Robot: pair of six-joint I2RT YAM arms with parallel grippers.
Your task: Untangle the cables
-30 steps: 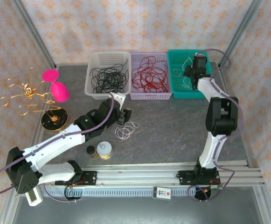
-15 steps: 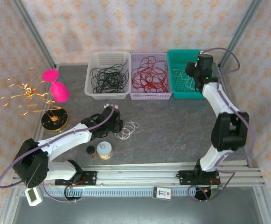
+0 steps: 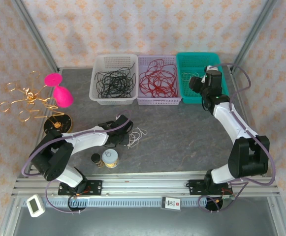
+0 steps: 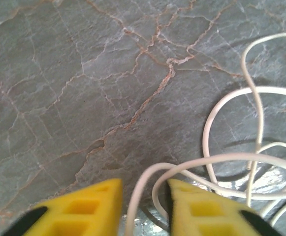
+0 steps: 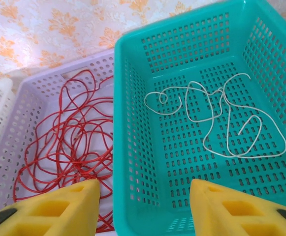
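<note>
Here the left gripper [image 4: 143, 186], at the bottom edge of its wrist view, holds its yellow fingers slightly apart, with strands of the loose off-white cable [image 4: 231, 156] running between them, unpinched. That cable lies on the grey table [image 4: 74, 88], its loops spreading toward the right of the frame. The right gripper [image 5: 143, 184] stands wide apart and empty over the teal basket [image 5: 133, 123], where a second off-white cable [image 5: 220, 105] stretches left to right. Red cables [image 5: 69, 147] fill the lilac basket [image 5: 49, 83] at left.
</note>
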